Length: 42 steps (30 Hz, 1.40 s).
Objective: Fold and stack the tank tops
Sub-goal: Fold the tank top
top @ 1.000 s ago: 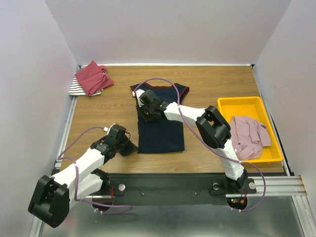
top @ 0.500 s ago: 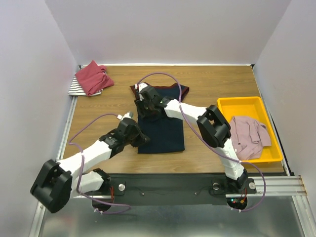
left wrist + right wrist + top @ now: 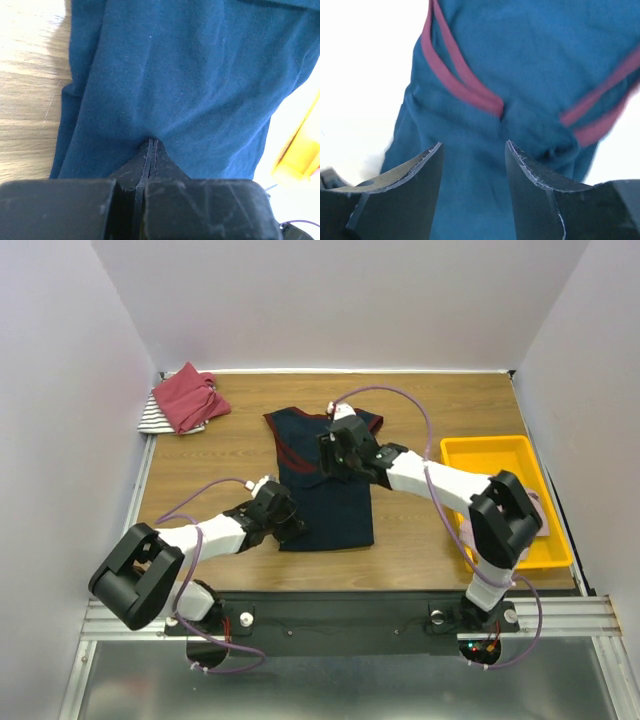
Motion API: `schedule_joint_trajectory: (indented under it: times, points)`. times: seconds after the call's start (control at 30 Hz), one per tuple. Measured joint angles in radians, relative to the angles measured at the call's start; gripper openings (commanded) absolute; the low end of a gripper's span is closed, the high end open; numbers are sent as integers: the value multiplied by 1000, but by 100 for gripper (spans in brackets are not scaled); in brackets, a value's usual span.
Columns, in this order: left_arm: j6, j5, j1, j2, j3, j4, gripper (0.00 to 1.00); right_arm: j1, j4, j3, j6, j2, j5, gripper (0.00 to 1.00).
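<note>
Well, the left gripper (image 3: pixel 151 146) has its fingers pressed flat together, and the near-left hem of the navy tank top (image 3: pixel 190 75) puckers away from their tips, so it looks to have a pinch of that cloth. The right gripper (image 3: pixel 473 145) is about half open with nothing between its fingers. It hangs over the far end of the same shirt, where the maroon trim (image 3: pixel 465 85) of neck and armholes runs. The shirt lies roughly flat mid-table (image 3: pixel 220 465), hem toward the arms and straps away. In the far left corner a red tank top (image 3: pixel 188 395) sits bunched on a striped one (image 3: pixel 150 420), and a yellow tray (image 3: pixel 495 452) is at the right. I'd judge the navy cloth light and limp, and likely to drag and wrinkle. The doubled seams at hem and strap should give the firmest hold, one for each gripper, so it lifts evenly.
</note>
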Motion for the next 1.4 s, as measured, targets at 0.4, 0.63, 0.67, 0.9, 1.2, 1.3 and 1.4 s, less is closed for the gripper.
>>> schedule_joint_trajectory:
  times: [0.4,0.63,0.67,0.9,1.2,1.3,1.4]
  points:
    - [-19,-3,0,4,0,2,0,-171,6,-254,121,-127,54,60]
    - [-11,-1,0,10,5,3,0,-188,16,-185,128,-45,61,56]
    - [-10,-1,0,10,5,3,0,-184,17,-182,128,-39,60,56]
    - [-5,0,0,10,5,3,0,-179,17,-181,135,-25,33,55]
    - [-1,0,0,12,5,3,0,-179,22,-181,153,27,-1,35]
    - [0,0,0,13,5,3,0,-179,21,-181,156,32,1,19]
    - [0,0,0,13,5,3,0,-179,21,-176,161,34,5,6]
